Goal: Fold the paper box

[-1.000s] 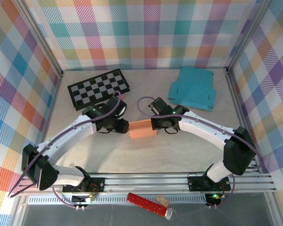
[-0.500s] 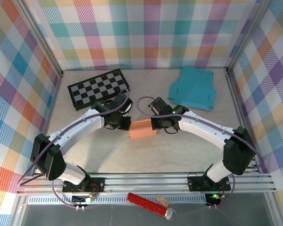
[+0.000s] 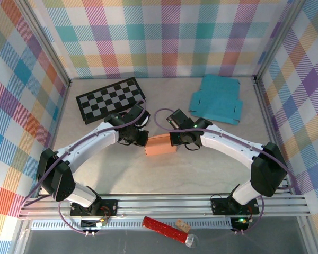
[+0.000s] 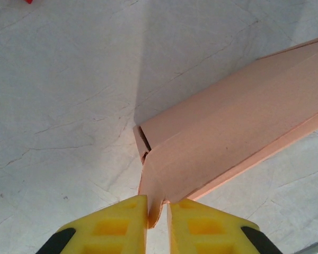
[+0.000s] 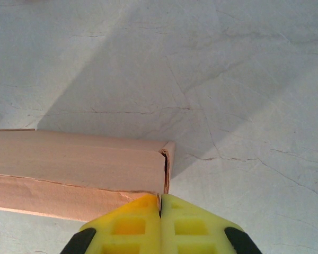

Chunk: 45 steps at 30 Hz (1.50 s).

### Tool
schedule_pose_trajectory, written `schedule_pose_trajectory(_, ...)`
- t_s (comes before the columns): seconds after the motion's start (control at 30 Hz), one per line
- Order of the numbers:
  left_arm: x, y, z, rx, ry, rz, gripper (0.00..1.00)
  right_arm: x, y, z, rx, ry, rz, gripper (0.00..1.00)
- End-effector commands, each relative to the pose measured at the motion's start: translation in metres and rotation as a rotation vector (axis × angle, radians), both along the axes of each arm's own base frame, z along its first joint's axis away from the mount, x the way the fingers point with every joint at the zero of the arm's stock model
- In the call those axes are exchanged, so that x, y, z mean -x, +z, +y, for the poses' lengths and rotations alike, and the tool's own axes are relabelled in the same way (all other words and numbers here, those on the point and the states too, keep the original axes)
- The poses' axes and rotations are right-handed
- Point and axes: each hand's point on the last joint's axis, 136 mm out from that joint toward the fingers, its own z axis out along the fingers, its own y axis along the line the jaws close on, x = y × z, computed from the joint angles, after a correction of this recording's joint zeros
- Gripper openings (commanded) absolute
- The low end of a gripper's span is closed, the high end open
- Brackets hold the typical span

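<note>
The paper box (image 3: pixel 160 144) lies in the middle of the worktop (image 3: pixel 201 169), long and flat, well away from every edge. It is partly folded. A small flap (image 4: pixel 153 190) sticks out at its left end.

A second ago the left gripper (image 4: pixel 158 218) was open and sat a little way from that end. Now it has moved in. Its yellow fingers are still closing, and the thin flap is between them but not yet pinched.

The right gripper (image 5: pixel 160 210) has not moved. Its fingers are pressed tight together at the right end of the box. The paper edge there runs right into the tips, so it looks like it is holding that thin edge, though this is hard to be sure of.

So now only the right end of the box is held. I think the flap can be bent or tucked in next while the other end is kept from sliding.

Farther out, a checkered board (image 3: pixel 111 99) lies near the back left corner. A flat blue card (image 3: pixel 216 100) lies near the back right corner.
</note>
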Motion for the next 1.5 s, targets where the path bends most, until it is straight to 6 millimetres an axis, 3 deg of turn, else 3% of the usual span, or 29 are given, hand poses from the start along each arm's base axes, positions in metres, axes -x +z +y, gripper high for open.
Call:
schedule_pose_trajectory(0.0, 0.001, -0.006, 0.002, -0.008, -0.009, 0.006, 0.18, 0.003, 0.000, 0.003, 0.004, -0.005, 0.021, 0.00)
schedule_pose_trajectory(0.87, 0.003, -0.005, -0.007, 0.058, 0.100, 0.073, 0.05, 0.001, -0.001, 0.007, -0.006, -0.009, 0.022, 0.00)
schedule_pose_trajectory(1.47, 0.000, 0.002, -0.016, 0.116, 0.248, 0.146, 0.04, 0.000, -0.002, 0.009, -0.011, -0.011, 0.025, 0.00)
